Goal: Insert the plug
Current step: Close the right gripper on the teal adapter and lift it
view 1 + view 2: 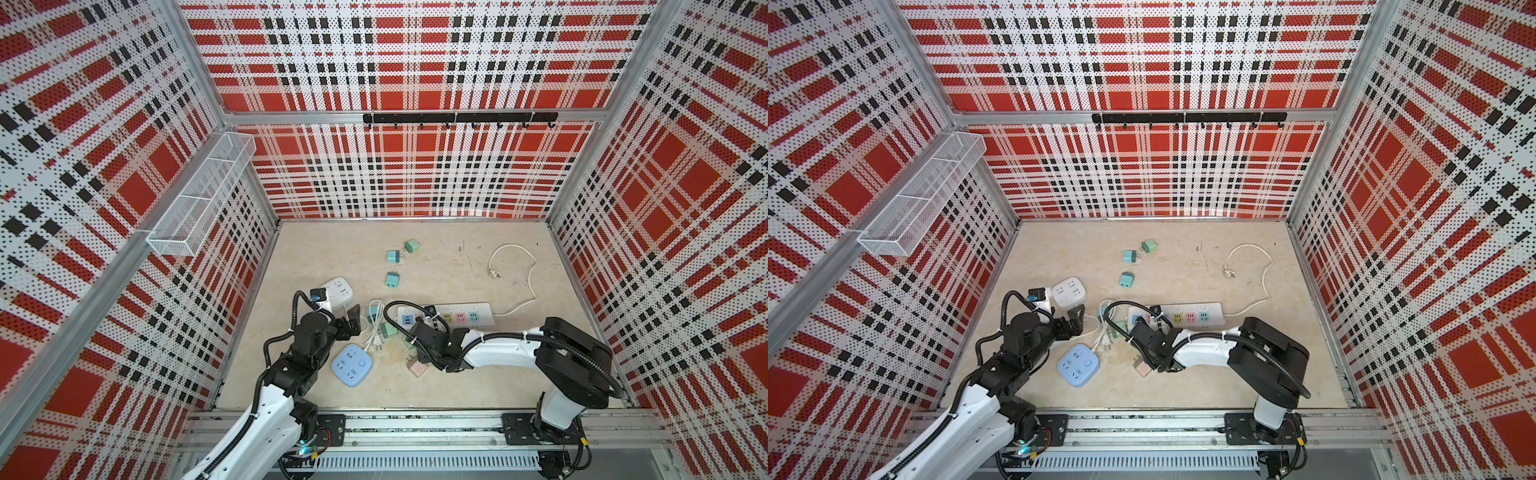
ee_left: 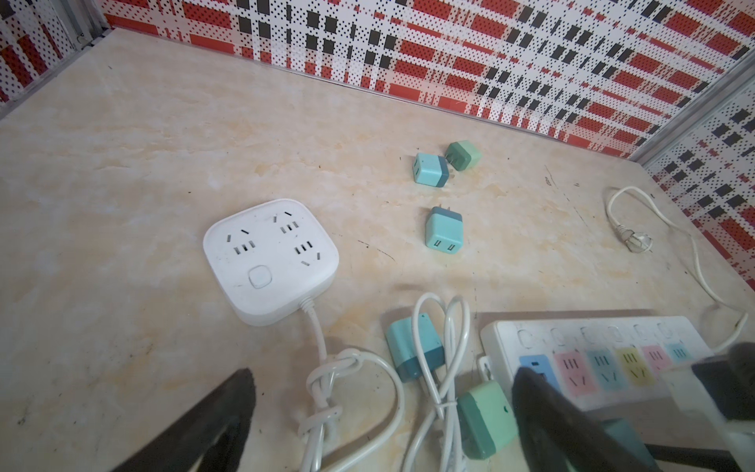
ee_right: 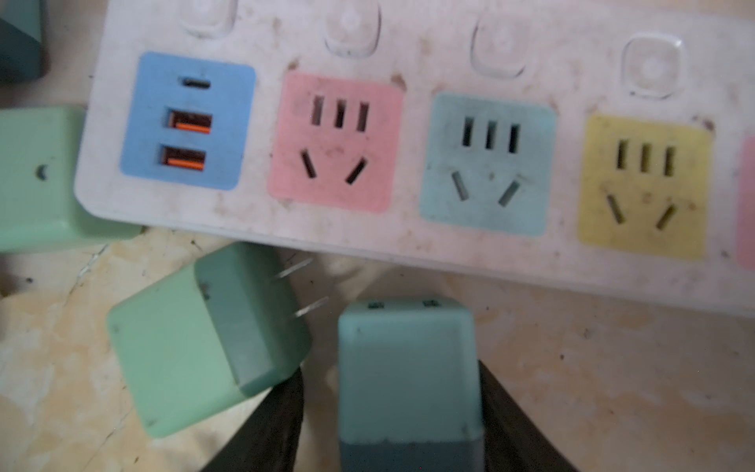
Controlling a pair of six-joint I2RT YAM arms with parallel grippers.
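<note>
Top views. A long white power strip lies mid-table, coloured sockets up. The right arm's wrist sits low over the strip's near-left end and hides its fingers. The left gripper hovers beside a white square socket block, fingers spread wide with nothing between them. A blue square block and a pink adapter lie nearer the front. Three teal adapters sit toward the back wall.

Left wrist. Two black fingers stand far apart. Looped white cable lies on the table between them.

Right wrist. The right gripper straddles the teal plug, which sits just short of the strip's near edge, in no socket. Resting or lifted: cannot tell. One finger touches the plug's side. The other shows a sliver of table beside it, so it is partly closed, not clamped. A green adapter lies just beside, prongs toward the strip.
</note>
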